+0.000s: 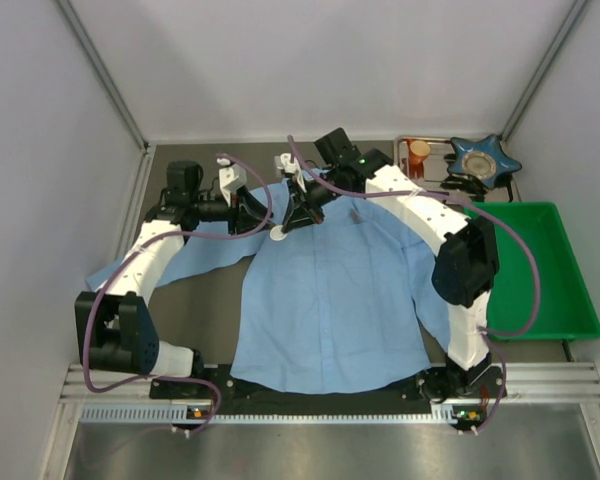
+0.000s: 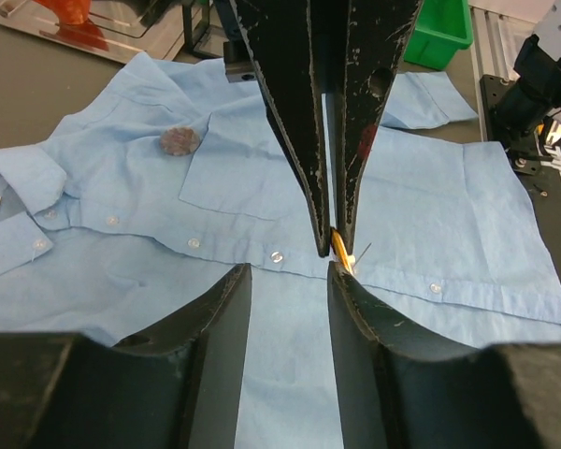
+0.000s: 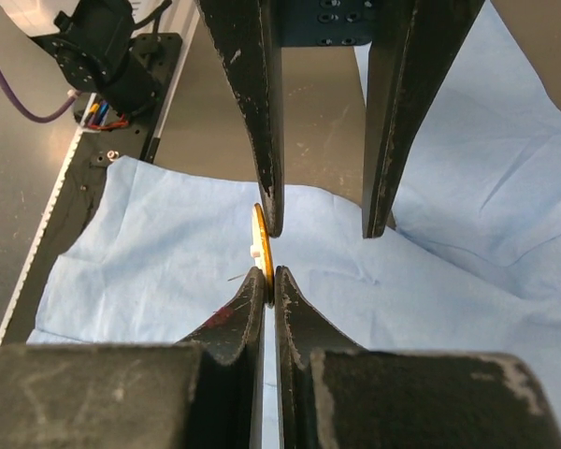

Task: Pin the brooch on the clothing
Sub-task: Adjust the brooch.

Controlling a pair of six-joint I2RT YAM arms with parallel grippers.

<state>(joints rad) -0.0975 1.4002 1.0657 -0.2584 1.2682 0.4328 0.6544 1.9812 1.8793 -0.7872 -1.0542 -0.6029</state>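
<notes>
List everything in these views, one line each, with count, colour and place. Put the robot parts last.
shirt: one, light blue, spread flat mid-table
brooch: one, gold, seen edge-on, held high above the shirt
fuzzy round patch: one, brownish, on the shirt above its chest pocket
bin: one, green, right of the shirt
tray: one, metal, far right corner
orange item: one, on the tray
star-shaped thing: one, blue, on the tray
table: one, dark grey
left gripper: one, black, open, facing the brooch
right gripper: one, black, shut on the brooch
</notes>
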